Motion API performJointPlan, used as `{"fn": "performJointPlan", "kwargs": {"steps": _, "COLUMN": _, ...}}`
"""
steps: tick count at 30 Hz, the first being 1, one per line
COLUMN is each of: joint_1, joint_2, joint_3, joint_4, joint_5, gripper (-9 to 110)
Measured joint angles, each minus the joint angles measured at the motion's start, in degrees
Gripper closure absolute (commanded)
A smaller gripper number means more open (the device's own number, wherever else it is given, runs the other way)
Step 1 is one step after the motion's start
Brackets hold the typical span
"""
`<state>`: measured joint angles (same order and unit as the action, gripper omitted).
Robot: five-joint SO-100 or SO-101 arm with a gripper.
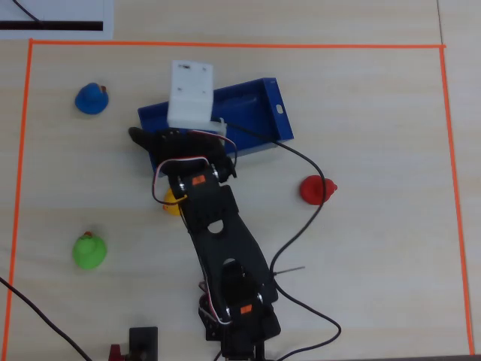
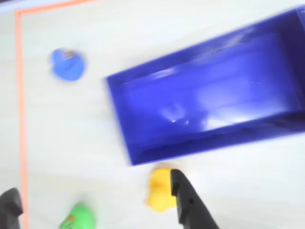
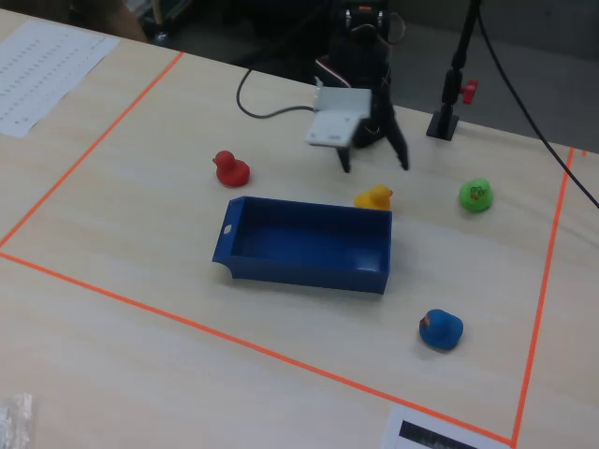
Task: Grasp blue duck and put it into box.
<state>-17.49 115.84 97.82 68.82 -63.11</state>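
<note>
**Pincer aloft and empty, blue duck still out on the desk**

At the end of the outstretched arm, the pincer [image 3: 374,159] hangs above the desk [image 3: 140,168] with its two dark fingers spread wide and nothing between them; in the wrist view one fingertip juts up at the bottom edge and the other sits at the far left corner. Just beneath and beside it lies the yellow duck [image 2: 159,187], close against the box's near wall. The green duck [image 3: 475,195] sits off to one side, near the orange tape border [image 3: 543,281].

Next out is the box [image 1: 259,101], a dark-blue tray lying at a slant, empty inside. The red duck [image 1: 316,189] stands apart from its slotted end.

Farthest from the base is the blue duck [image 1: 92,98], upright on the desk, beyond the box's plain short end and near the border's corner, well apart from the pincer.

The likely trouble: the arm must swing past the box to reach it, so a low path could clip the wall and shove the tray. The yellow duck is the closest target and could be taken by mistake. The duck's rounded body may also squirt from the fingers if they close off-centre.
</note>
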Motion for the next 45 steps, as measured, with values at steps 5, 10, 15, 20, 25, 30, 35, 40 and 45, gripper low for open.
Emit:
{"fn": "performJointPlan", "kwargs": {"steps": 5, "joint_1": -9.3, "joint_2": -14.5, "joint_3": -11.7, "joint_4": -2.0, "joint_5": 5.4, "gripper": 61}}
{"fn": "performJointPlan", "kwargs": {"steps": 10, "joint_1": -11.9, "joint_2": -25.1, "joint_3": -13.4, "joint_4": -11.3, "joint_5": 6.0, "gripper": 62}}
{"fn": "performJointPlan", "kwargs": {"steps": 15, "joint_1": -11.1, "joint_2": -31.1, "joint_3": -13.4, "joint_4": -20.7, "joint_5": 2.1, "gripper": 63}}
{"fn": "performJointPlan", "kwargs": {"steps": 20, "joint_1": -7.5, "joint_2": -33.2, "joint_3": -13.4, "joint_4": -30.3, "joint_5": -3.7, "gripper": 64}}
{"fn": "performJointPlan", "kwargs": {"steps": 25, "joint_1": -4.5, "joint_2": -31.9, "joint_3": -5.8, "joint_4": -43.5, "joint_5": -10.5, "gripper": 64}}
{"fn": "performJointPlan", "kwargs": {"steps": 30, "joint_1": -5.4, "joint_2": -31.1, "joint_3": 1.5, "joint_4": -54.1, "joint_5": -13.6, "gripper": 64}}
{"fn": "performJointPlan", "kwargs": {"steps": 35, "joint_1": -8.9, "joint_2": -31.1, "joint_3": 4.7, "joint_4": -61.2, "joint_5": -14.5, "gripper": 64}}
{"fn": "performJointPlan", "kwargs": {"steps": 40, "joint_1": -11.4, "joint_2": -35.8, "joint_3": 4.7, "joint_4": -66.0, "joint_5": -15.7, "gripper": 65}}
{"fn": "performJointPlan", "kwargs": {"steps": 45, "joint_1": -10.8, "joint_2": -41.8, "joint_3": 3.4, "joint_4": -69.4, "joint_5": -16.8, "gripper": 64}}
